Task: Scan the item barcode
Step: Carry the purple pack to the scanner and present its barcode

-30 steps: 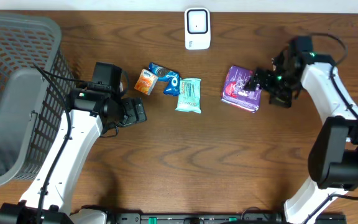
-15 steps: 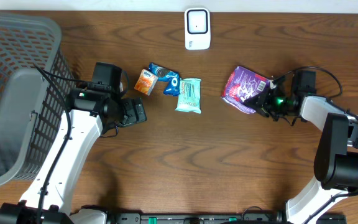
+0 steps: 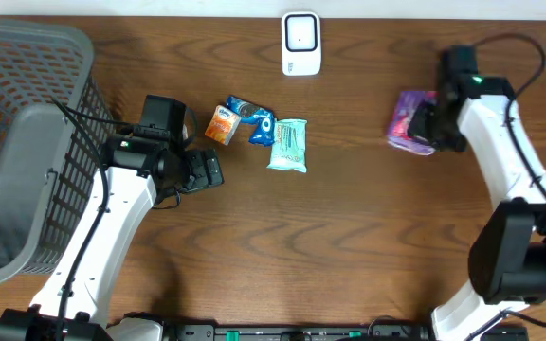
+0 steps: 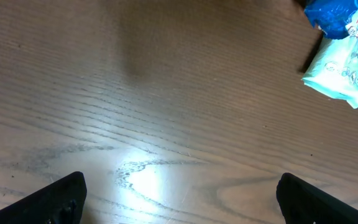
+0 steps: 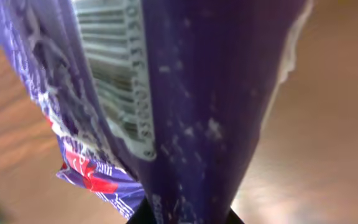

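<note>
- My right gripper (image 3: 425, 124) pinches the purple packet (image 3: 406, 121) — barcode (image 5: 114, 81) showing — far side, right of the white scanner (image 3: 301, 43).
- My left gripper (image 4: 182, 198) hangs over the table (image 4: 166, 93), jaws spread wide.

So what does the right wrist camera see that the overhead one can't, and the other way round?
Right wrist only: the barcode printed on the purple packet, seen close up.

Overhead only: the white device at the table's far edge, the grey basket, a mint-green packet among other small snacks, and the left arm.

Both: the purple packet gripped by the right end effector, and the brown wooden table.
</note>
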